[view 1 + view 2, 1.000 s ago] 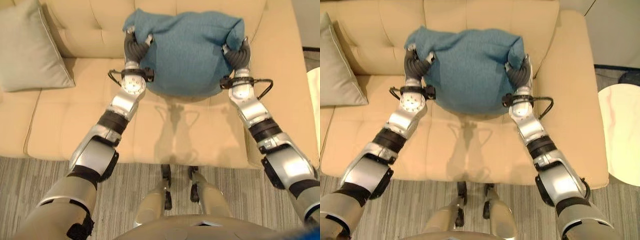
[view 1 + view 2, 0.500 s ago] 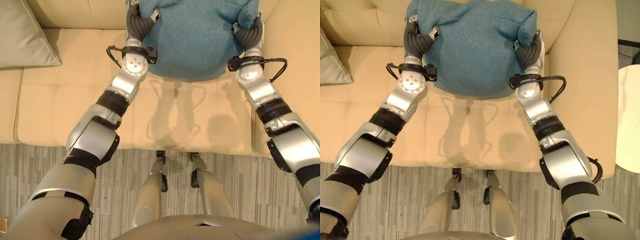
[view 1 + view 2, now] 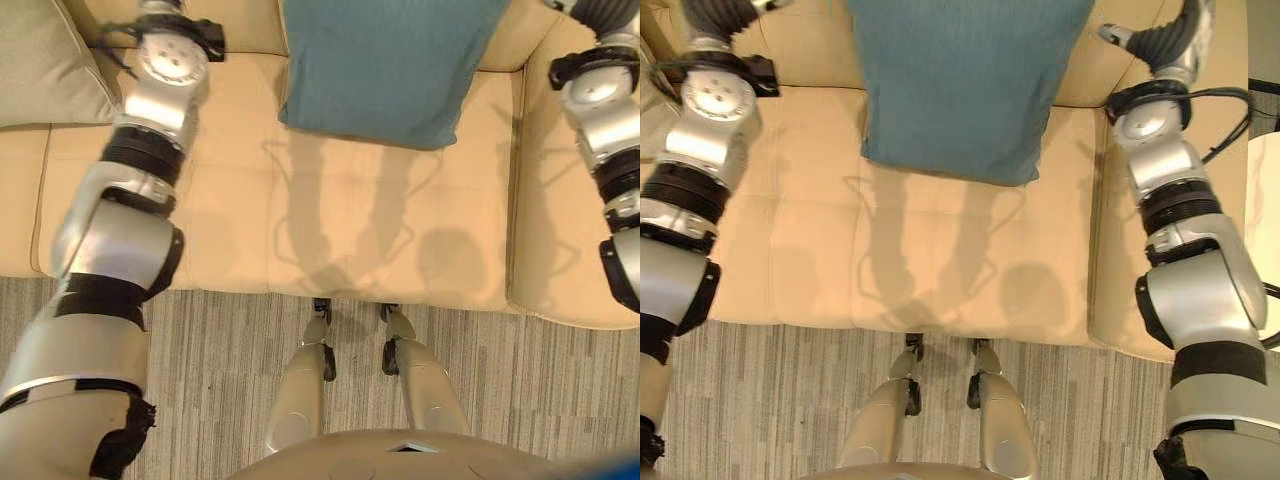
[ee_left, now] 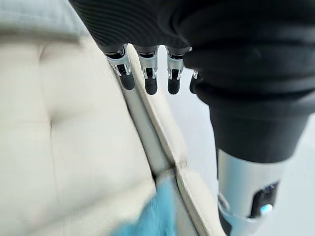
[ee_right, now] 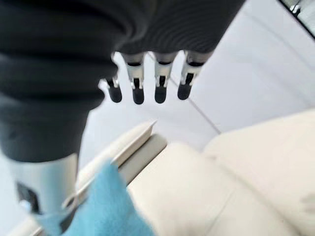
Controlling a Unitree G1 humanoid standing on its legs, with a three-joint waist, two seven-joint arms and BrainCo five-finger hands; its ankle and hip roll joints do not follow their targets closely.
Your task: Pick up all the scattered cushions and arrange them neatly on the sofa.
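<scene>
Evidently the teal cushion (image 3: 385, 65) leaned against the sofa (image 3: 350, 230) backrest, between both hands and touching neither; left hand (image 4: 147, 73) and right hand (image 5: 147, 83) hung with fingers straight, holding nothing; a grey cushion (image 3: 40, 60) sat beyond the left hand.

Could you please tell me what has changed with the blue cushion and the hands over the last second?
Both hands have let go of the blue cushion, which now leans on the sofa backrest. The left hand and right hand have spread apart to either side, fingers straight and empty. The grey-green cushion stays at the sofa's left end.
</scene>
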